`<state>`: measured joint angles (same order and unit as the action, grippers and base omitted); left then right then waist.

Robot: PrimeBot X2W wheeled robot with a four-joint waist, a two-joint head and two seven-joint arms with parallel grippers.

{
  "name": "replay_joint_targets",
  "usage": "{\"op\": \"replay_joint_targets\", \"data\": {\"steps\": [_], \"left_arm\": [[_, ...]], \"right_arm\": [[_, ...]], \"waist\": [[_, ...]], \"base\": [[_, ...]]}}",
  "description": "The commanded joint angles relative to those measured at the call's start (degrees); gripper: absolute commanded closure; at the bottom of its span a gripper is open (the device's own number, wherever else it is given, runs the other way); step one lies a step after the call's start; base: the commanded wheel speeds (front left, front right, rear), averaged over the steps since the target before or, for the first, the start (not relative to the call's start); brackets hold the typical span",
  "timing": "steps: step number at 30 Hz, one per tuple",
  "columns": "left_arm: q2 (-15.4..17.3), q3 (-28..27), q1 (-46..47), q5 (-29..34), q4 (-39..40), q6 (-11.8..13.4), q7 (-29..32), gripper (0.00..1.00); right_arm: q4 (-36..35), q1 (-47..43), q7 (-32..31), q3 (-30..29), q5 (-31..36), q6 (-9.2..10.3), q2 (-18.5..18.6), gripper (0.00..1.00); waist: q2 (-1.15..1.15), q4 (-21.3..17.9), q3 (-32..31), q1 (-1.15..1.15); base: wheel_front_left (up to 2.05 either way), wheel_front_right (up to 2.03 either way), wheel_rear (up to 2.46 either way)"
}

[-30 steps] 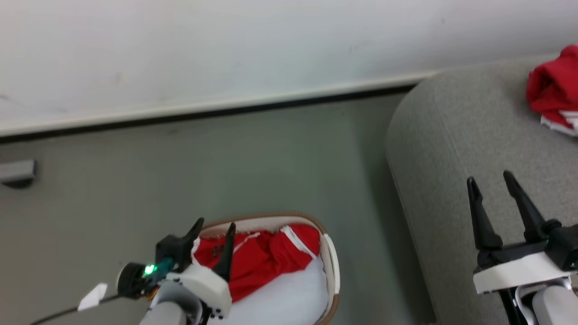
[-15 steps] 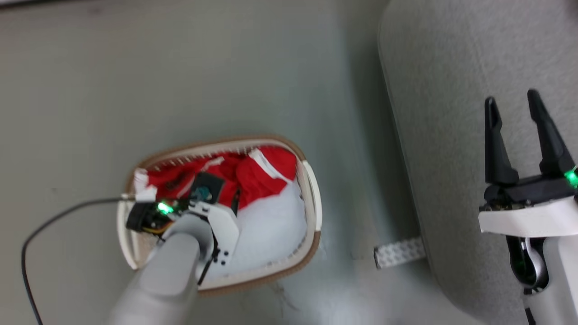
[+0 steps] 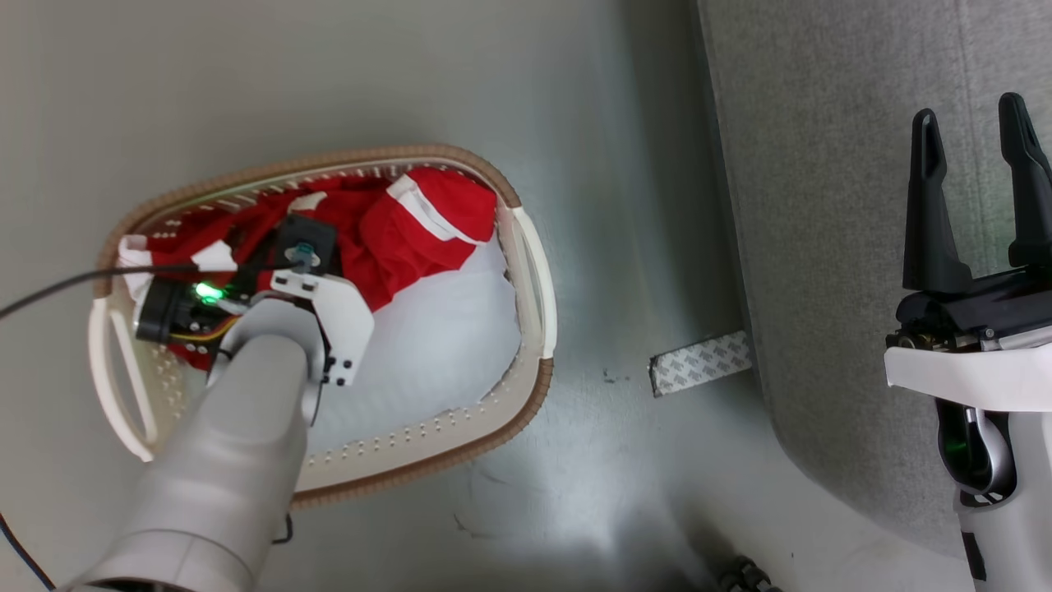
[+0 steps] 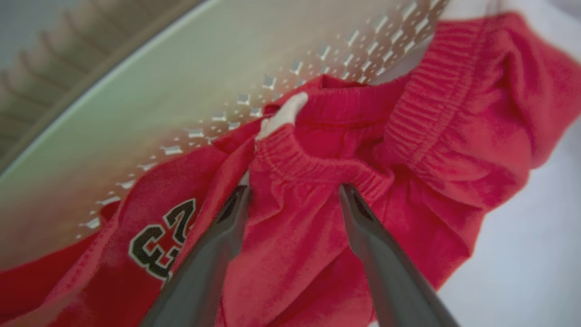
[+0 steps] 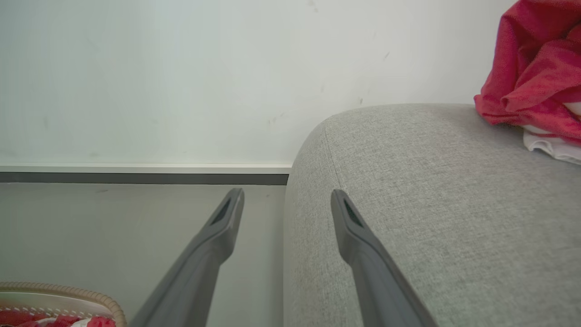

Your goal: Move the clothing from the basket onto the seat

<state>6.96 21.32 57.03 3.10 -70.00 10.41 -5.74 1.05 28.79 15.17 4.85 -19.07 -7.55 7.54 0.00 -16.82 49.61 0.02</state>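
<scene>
The basket (image 3: 526,386), cream with a brown rim, stands on the floor at the left of the head view. Red clothing (image 3: 411,230) with white trim is bunched at its far end on the pale lining. My left arm reaches down into the basket. In the left wrist view my left gripper (image 4: 292,190) is open, its tips pressed against a red elastic waistband (image 4: 317,168) beside a dark printed number (image 4: 161,238). My right gripper (image 3: 970,111) hangs open and empty over the grey seat (image 3: 822,205). Another red garment (image 5: 535,77) lies on the seat in the right wrist view.
A strip of patterned tape (image 3: 700,362) lies on the floor between basket and seat. A black cable (image 3: 49,288) runs from my left wrist over the basket's left rim. A white wall with a dark baseboard (image 5: 136,175) stands behind the seat's rounded end.
The head camera has tilted down, so the wall has left the view. My left gripper has gone down into the basket onto the red clothing. My right gripper stays open over the seat.
</scene>
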Motion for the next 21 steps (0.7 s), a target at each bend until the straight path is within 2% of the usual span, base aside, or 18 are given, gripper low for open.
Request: {"op": "replay_joint_targets", "data": {"steps": [1, 4, 7, 9, 16, 21], "left_arm": [[0.86, -0.07, 1.03, -0.42, -0.63, -0.18, -0.74, 0.0], [1.05, 0.18, 1.67, -0.47, -1.24, -0.37, -0.81, 0.0], [1.2, 0.35, 2.08, -0.98, -2.0, -1.72, -0.64, 0.0], [1.29, 0.17, 2.05, -1.68, -2.29, -2.72, -1.38, 1.0], [0.19, 0.01, 1.31, -3.64, -2.98, -6.51, -4.02, 1.0], [-1.55, -2.0, -0.78, -7.23, -2.87, -8.47, -7.15, 1.0]], "right_arm": [[-0.39, 0.28, -0.03, 0.08, -0.34, 0.12, -0.12, 0.0], [-0.48, 0.37, -0.03, 0.3, -0.4, 0.12, -0.21, 0.0], [-0.55, 0.61, -0.03, 0.36, 0.11, 0.12, -0.43, 0.0], [-0.68, 0.56, -0.03, 0.25, 1.08, 0.12, -0.65, 0.0], [-0.59, -0.97, -0.03, -1.33, 3.34, 0.12, -1.34, 0.0], [0.33, -2.0, -0.04, -2.1, 3.41, 0.12, -1.31, 0.0]], "waist": [[0.0, -0.55, 1.41, -0.02], [0.0, -0.87, 2.05, -0.02], [0.0, -0.74, 2.83, -0.02], [0.0, -0.08, 3.16, -0.02], [0.0, 2.36, 2.44, -0.02], [0.0, 5.13, -1.61, -0.02]], "base": [[0.0, 0.0, 0.0], [0.0, 0.0, 0.0], [0.15, 0.15, 0.15], [0.2, 0.2, 0.2], [0.06, 0.06, 0.06], [0.0, 0.0, 0.0]]}}
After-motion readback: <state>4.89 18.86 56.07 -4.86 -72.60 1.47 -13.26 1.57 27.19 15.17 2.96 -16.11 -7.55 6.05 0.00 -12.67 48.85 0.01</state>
